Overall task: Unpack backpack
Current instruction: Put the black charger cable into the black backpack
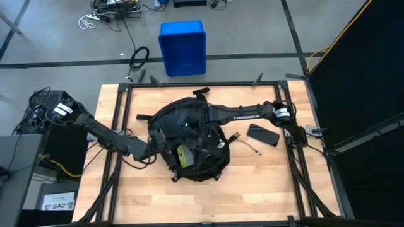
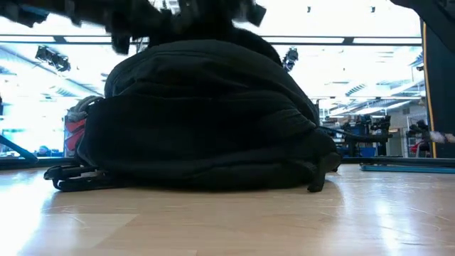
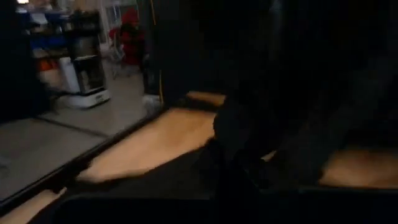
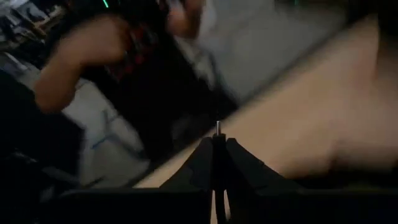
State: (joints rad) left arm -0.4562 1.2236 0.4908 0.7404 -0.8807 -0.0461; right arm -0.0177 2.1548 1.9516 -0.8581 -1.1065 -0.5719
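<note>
**High view: both pincers meet over the backpack at mid-bench**

High view: the backpack (image 1: 189, 142) lies at the centre of the bench (image 1: 271, 189), a rounded black heap with its long axis running roughly from the upper part of the frame to the lower. The left pincer (image 1: 165, 146) comes in from the left edge and sits at the bag's left flank; the right pincer (image 1: 192, 120) reaches from the right edge across the bag's upper part. Both are right at the fabric, so neither arm is clearly the nearer. I judge the next move depends on finding the bag's opening, which I cannot make out here. A yellow-green item (image 1: 182, 156) shows on the bag's lower middle. To the right of the bag lie a dark flat phone-like thing (image 1: 262, 135) and a short cable (image 1: 251, 145), already clear of it. A blue bin (image 1: 182, 48) stands on the floor beyond the bench's upper edge.

Low view: the backpack (image 2: 206, 117) fills the middle, slumped flat on the bench, straps trailing at lower left. Dark arm parts blur across the top; nothing else stands in front.

Left wrist view: mostly dark fabric close up, with bench wood behind. The fingers are lost in the dark here; they count as drawn together, holding nothing I can identify.

Right wrist view: the right pincer (image 4: 216, 163) shows its two fingers pressed together at bottom centre, with a thin metal-tipped plug between them.
</note>
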